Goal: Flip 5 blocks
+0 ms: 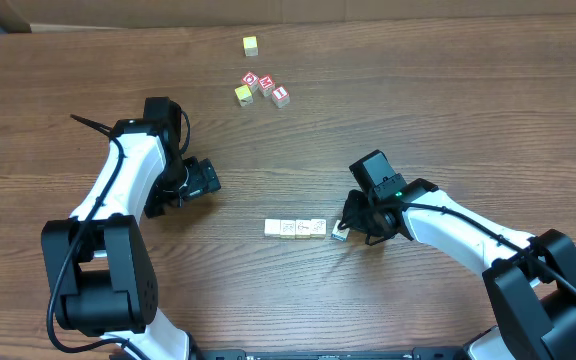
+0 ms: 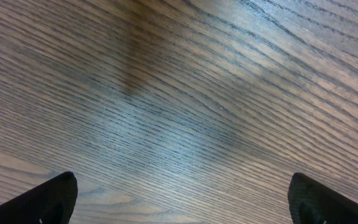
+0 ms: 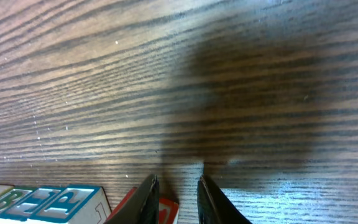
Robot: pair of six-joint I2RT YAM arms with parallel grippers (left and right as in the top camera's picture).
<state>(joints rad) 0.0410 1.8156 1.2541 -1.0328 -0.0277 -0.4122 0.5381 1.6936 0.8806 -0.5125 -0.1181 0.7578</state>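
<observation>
1. Worktop (image 1: 448, 90): brown wood-grain surface that carries every item below.
2. Left gripper (image 1: 206, 180): jaws spread fully wide and holding nothing. It sits well apart from the blocks and is judged to pose no hazard.
3. Right gripper (image 1: 346, 226): low over the right end of the row, jaws only a narrow gap apart. Whether they pinch the end cube cannot be told.
4. Row of four small pale cream wooden cubes (image 1: 296, 228): set side by side and touching, near the worktop's middle.
5. Cluster of red-faced and yellow cubes (image 1: 261, 88): well apart on the far side, not involved.
6. Fifth pale cube with a blue side (image 1: 339, 234): just beside the row's right end, slightly askew, at the jaw tips.
7. Risk, judged: the narrow jaw gap leaves little clearance. A fingertip dragging on withdrawal could roll this cube onto the wrong face or shove it into the row.
</observation>
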